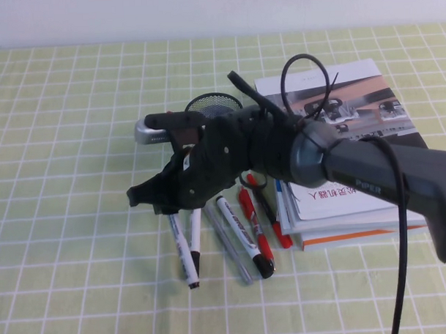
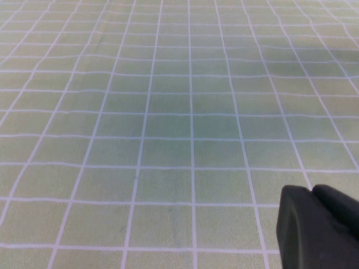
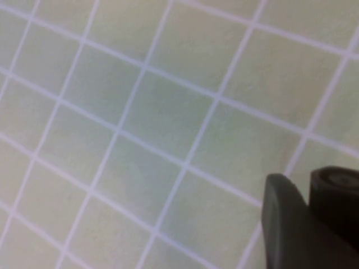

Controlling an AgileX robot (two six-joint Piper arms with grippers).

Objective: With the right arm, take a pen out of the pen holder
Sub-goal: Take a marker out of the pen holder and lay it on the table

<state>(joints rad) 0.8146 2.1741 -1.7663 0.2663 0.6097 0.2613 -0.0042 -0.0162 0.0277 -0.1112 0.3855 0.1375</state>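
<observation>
The black mesh pen holder (image 1: 215, 103) stands at the middle back, mostly hidden behind my right arm. That arm reaches in from the right, and my right gripper (image 1: 147, 195) hangs low over the cloth, left of the holder. In the right wrist view, my right gripper (image 3: 314, 190) is shut on a pen whose round black end (image 3: 336, 179) shows beside one finger (image 3: 280, 224). The rest of that pen is hidden. My left gripper (image 2: 311, 193) appears only in its wrist view, shut and empty above bare cloth.
Several pens and markers lie loose in front of the holder, among them a white one with a black cap (image 1: 183, 250) and a red one (image 1: 256, 226). A stack of books (image 1: 355, 162) lies at the right. The silver-grey object (image 1: 150, 131) left of the holder is the camera on my right wrist.
</observation>
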